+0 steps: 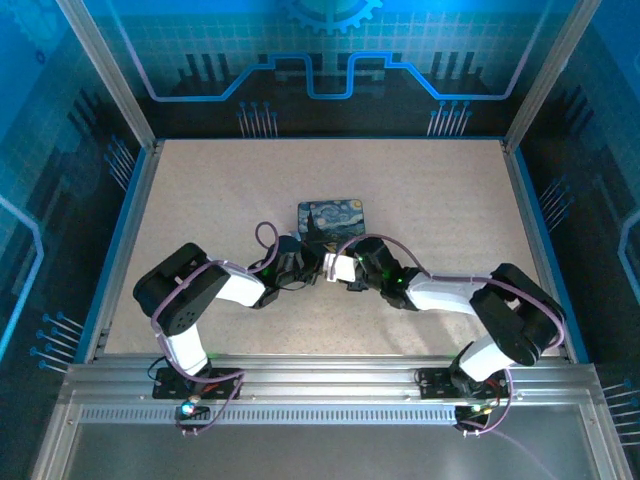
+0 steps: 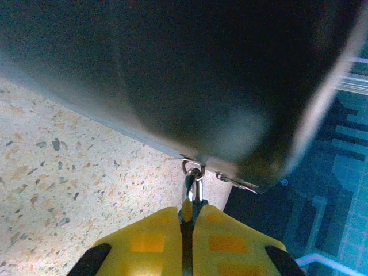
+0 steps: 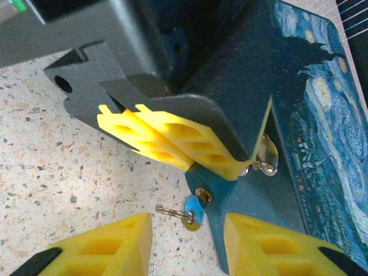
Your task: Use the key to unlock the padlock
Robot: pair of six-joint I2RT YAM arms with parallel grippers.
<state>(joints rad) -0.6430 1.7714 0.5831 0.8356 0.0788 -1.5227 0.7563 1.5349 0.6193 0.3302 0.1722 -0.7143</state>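
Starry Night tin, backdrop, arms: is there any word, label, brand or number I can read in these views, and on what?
No readable text anywhere.
Starry Night tin: painted print only, no words.
Backdrop panels: gear and circuit-line graphics, no letters or numbers.
Small blue disc on a metal ring, right wrist view: no marking legible.

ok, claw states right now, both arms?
Left claw: shut on a thin metal piece.
Right claw: open; a small blue piece sits in the gap, not gripped.
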